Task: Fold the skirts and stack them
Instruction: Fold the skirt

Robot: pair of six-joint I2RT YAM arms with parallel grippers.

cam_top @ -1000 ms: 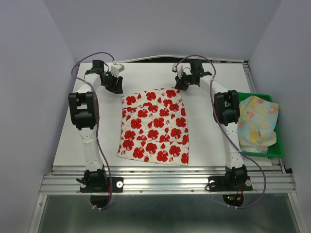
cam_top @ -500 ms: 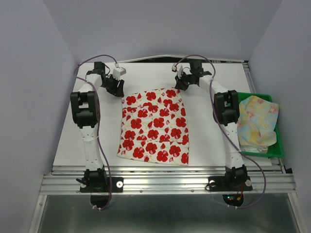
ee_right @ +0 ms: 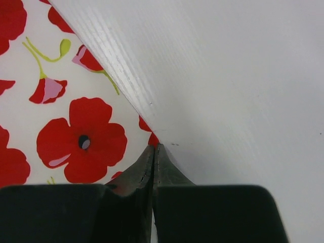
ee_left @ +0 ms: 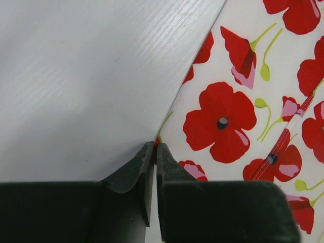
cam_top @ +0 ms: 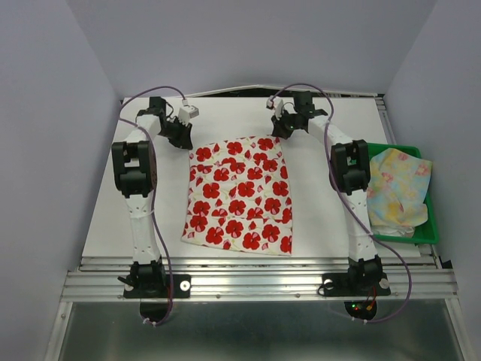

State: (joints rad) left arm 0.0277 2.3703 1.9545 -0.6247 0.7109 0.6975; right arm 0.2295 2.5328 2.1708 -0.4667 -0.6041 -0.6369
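Nothing looks folded yet. The red skirt [cam_top: 239, 195] lies flat at the tabletop's [cam_top: 323, 210] centre. The left end effector [ee_left: 154, 149] pinches its 11 o'clock corner and the right end effector [ee_right: 153, 149] its 1 o'clock corner. The yellow skirt [cam_top: 398, 186] sits crumpled in the tray [cam_top: 428, 233] at 3 o'clock.

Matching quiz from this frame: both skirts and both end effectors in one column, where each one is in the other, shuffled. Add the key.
1 red skirt
2 yellow skirt
3 left end effector
4 right end effector

A in the green tray
B spread flat on the table
C at the red skirt's far right corner
D at the red skirt's far left corner

Pairs: 1-B, 2-A, 3-D, 4-C
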